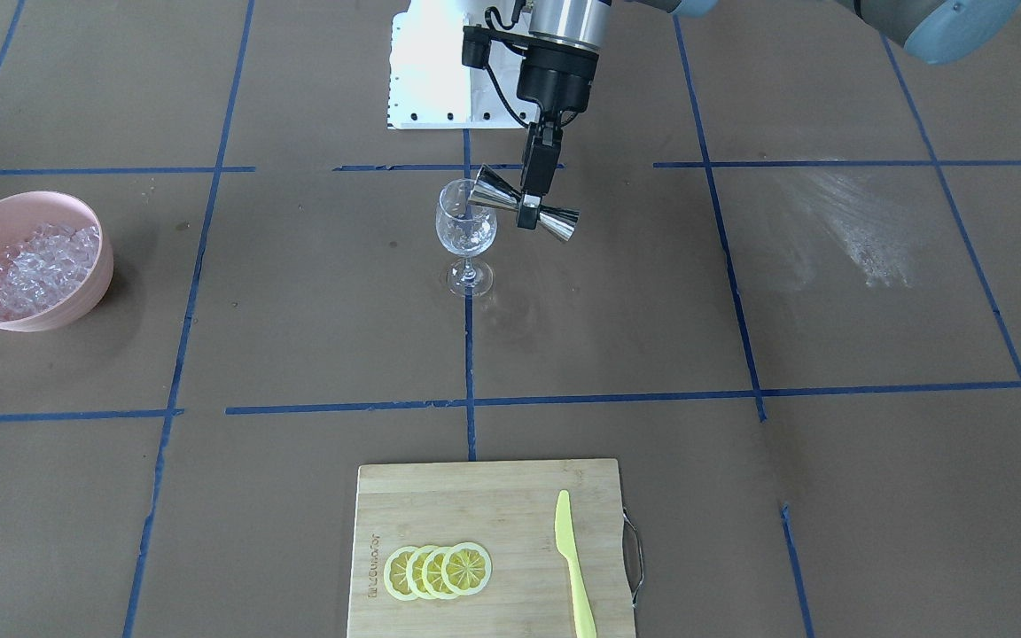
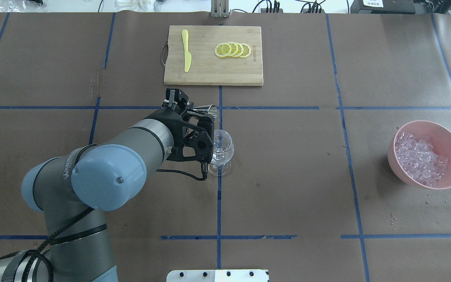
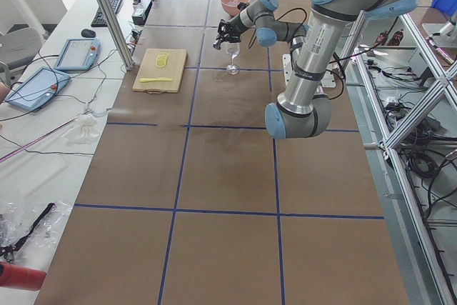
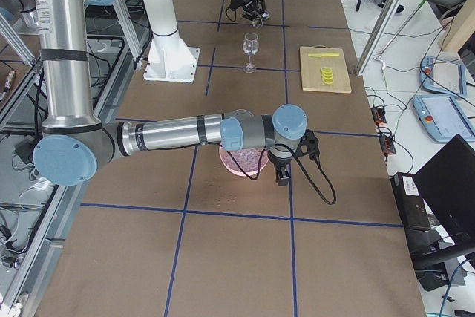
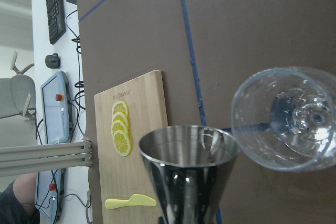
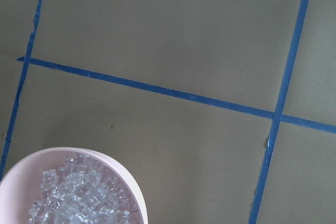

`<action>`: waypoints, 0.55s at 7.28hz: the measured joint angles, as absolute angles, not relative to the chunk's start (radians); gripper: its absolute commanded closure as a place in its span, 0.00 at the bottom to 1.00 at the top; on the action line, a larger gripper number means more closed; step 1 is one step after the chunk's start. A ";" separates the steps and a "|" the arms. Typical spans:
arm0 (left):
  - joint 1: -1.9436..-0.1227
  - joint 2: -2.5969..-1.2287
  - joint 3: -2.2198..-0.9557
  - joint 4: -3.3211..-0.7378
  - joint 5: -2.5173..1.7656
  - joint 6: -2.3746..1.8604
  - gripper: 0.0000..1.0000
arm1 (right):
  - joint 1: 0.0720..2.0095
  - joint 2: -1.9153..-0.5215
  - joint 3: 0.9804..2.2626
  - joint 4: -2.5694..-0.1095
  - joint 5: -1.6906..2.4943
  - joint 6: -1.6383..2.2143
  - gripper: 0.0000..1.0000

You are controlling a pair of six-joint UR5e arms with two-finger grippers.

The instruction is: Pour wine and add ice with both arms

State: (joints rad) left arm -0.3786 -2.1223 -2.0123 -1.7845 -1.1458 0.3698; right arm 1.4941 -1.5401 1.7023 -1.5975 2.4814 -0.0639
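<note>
Left tool (image 1: 529, 211) clamping tilted jigger (image 1: 494, 194) at wine glass (image 1: 465, 232) rim; right tool (image 4: 283, 177) near ice (image 6: 79, 192), empty, whether open or closed cannot be told.

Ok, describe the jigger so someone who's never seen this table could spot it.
Start at the wine glass standing on the central blue tape line. Right at its rim, held in the air by the left pincer, is the jigger. It is the only shiny steel piece: two cones joined at a narrow waist, lying nearly sideways, one mouth toward the glass.
</note>
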 measured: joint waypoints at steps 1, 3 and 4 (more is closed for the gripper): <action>-0.386 -2.074 -2.019 -1.839 -1.142 0.260 1.00 | 1.494 -1.540 1.702 -1.597 2.481 -0.065 0.00; -0.393 -1.967 -2.040 -1.906 -1.136 0.064 1.00 | 1.494 -1.537 1.701 -1.592 2.480 -0.065 0.00; -0.393 -1.902 -2.061 -1.940 -1.136 -0.010 1.00 | 1.494 -1.536 1.701 -1.591 2.480 -0.066 0.00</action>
State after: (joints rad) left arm -0.3935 -1.9018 -2.0614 -1.9395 -1.1356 -0.0101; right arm 1.4941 -1.5359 1.7013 -1.5914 2.4800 -0.0656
